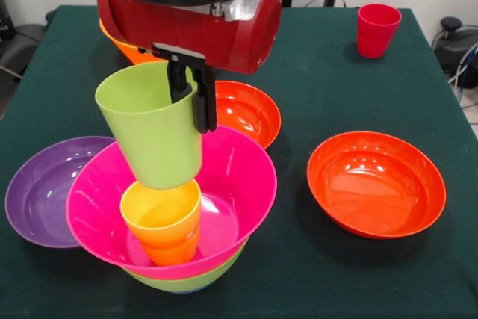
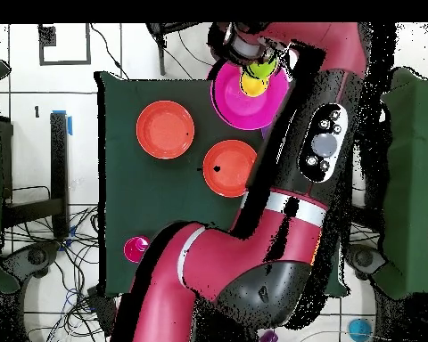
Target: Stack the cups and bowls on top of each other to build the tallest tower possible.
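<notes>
The dark green worktop [image 1: 314,274] carries a purple bowl [image 1: 37,192] at the left edge, a lime-green bowl [image 1: 187,282] at the near edge, two red-orange bowls [image 1: 377,184] mid-worktop, and a red cup [image 1: 377,29] by the far right corner.

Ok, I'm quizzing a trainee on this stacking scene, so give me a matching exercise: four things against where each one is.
Things:
1. lime green cup
2. yellow-orange cup
3. red cup
4. purple bowl

Places:
A. alone near a far table corner
B. inside the magenta bowl
C. held by the gripper, above another cup
D. on the table beside the tower, partly behind it

Pairs: 1-C, 2-B, 3-A, 4-D
</notes>
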